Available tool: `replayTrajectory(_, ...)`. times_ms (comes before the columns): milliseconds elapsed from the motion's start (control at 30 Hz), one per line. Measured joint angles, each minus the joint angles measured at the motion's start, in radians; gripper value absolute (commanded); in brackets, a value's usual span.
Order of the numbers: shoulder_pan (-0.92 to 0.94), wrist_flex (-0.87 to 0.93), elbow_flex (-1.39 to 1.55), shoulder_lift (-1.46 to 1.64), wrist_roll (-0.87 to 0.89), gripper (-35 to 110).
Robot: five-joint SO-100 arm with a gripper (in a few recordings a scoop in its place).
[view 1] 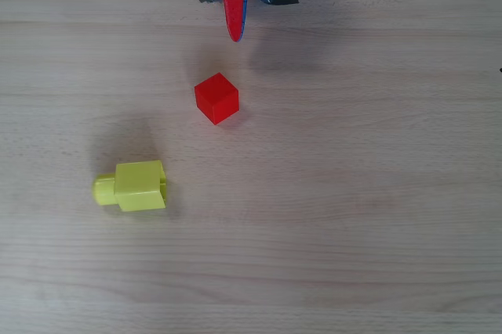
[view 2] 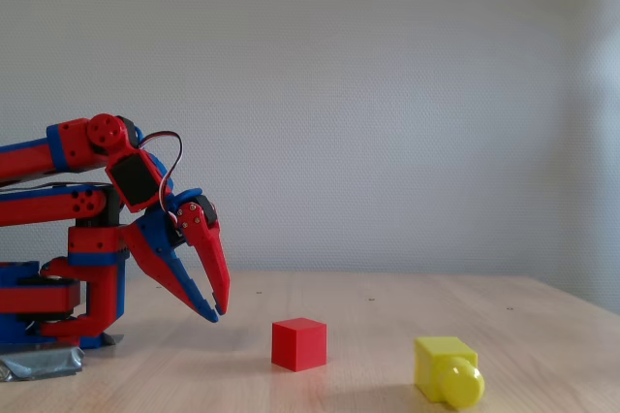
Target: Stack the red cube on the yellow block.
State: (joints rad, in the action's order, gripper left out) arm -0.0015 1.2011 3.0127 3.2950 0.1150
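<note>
- Overhead view: the red cube [view 1: 216,98] is seen on the table [view 1: 376,193], apart from the yellow block [view 1: 133,186], which is laid on its side.
- Fixed view: the gripper [view 2: 214,313] is held above the table with fingertips nearly together, nothing between them.

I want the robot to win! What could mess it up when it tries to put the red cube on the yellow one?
1. The red cube sits turned cornerwise to the gripper in the overhead view, so the fingers might catch its corners and spin it away.
2. The yellow block lies on its side with its round stub sticking out, so a bump could shift it.
3. Its top is barely bigger than the cube, so an off-centre drop may tumble.
</note>
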Motion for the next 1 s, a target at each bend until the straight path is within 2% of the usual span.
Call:
replayTrajectory(500,0.002,-0.061,0.0,-0.097,0.046,0)
replayTrajectory(700,0.002,-0.078,0.0,-0.12,0.077,21)
replayTrajectory(1000,0.011,-0.147,-0.268,-0.462,0.173,26)
